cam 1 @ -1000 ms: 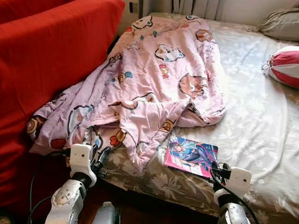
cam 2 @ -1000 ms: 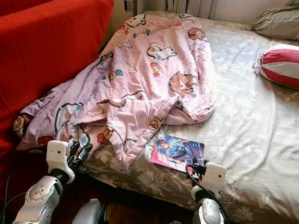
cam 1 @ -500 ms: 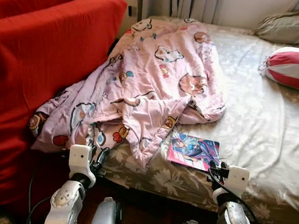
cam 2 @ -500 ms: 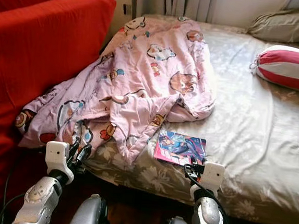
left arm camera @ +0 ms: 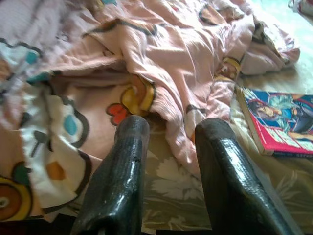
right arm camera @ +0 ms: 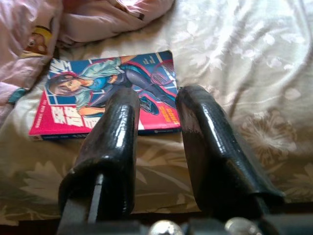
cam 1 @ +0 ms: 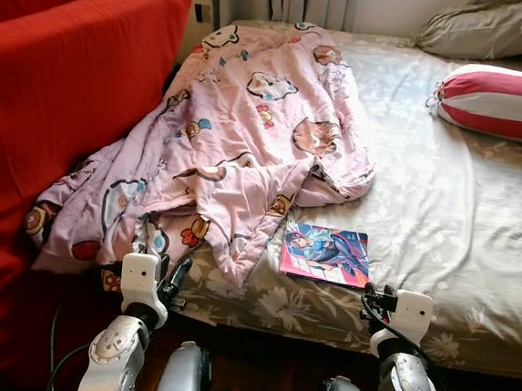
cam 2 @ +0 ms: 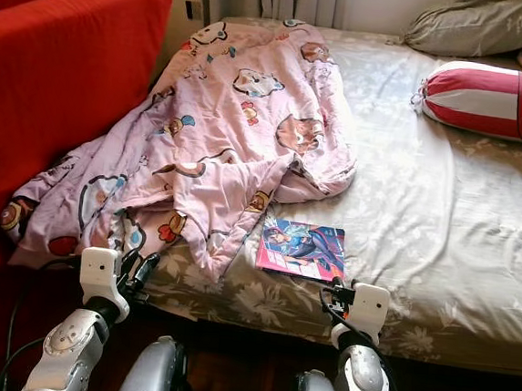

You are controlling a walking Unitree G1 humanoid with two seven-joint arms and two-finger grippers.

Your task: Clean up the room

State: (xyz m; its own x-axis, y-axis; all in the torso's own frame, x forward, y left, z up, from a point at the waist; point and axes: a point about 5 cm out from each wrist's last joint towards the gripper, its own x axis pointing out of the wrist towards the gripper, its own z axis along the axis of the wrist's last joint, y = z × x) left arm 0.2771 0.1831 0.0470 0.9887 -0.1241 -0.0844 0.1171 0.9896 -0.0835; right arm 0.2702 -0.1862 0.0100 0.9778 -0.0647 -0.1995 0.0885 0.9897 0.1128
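- A comic book is lying flat on the bed near its front edge, touching the pink cartoon-print quilt at its 10 o'clock corner.
- The right claw is hovering at the book's 5 o'clock, fingers spread, gripping nothing.
- The left claw is pointing at the quilt's hanging edge, fingers spread, empty.
- A striped bolster is resting at the bed's 2 o'clock.
- A red sofa is flanking the bed at 9 o'clock.

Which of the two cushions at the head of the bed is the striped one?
The roll-shaped cushion, red with white stripes, lying nearer the robot. The other, a pillow behind it, is plain grey-olive.
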